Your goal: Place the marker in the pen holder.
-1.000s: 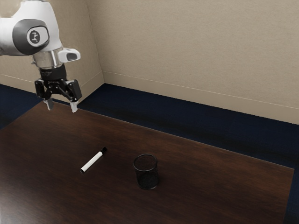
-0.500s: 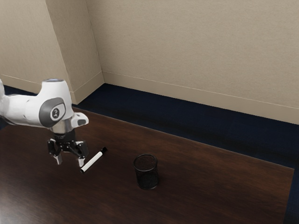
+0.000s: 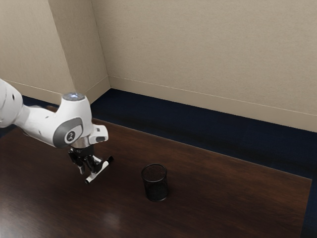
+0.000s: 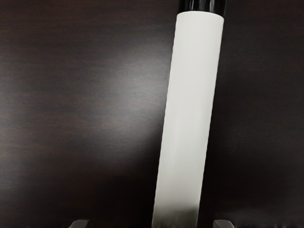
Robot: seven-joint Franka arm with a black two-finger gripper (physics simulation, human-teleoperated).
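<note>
"Hand [image 3: 89, 171] first: where was it seen, and was anything gripped?"

"Left of centre in the exterior view, low over the marker [image 3: 100, 169]. Nothing was gripped: its fingers [image 4: 80, 223] were parted, with the marker between them, untouched."

"How was the marker placed?"

"It was laid flat on the bench [image 3: 223, 191], left of centre in the exterior frame, with its black cap [image 3: 111, 159] pointed toward the upper right."

"So how much was done?"

"The reach, as judged, was nearly completed. The grasp, the lift, the carry and the lowering into the pen holder [image 3: 156, 183] were all left to be done."

"And what was told by one view but not by the other?"

"By the wrist view, a gap was revealed on each side of the marker; from the exterior view, that could hardly be judged. There, though, the pen holder was found upright, just below centre, apart from the marker."
</note>
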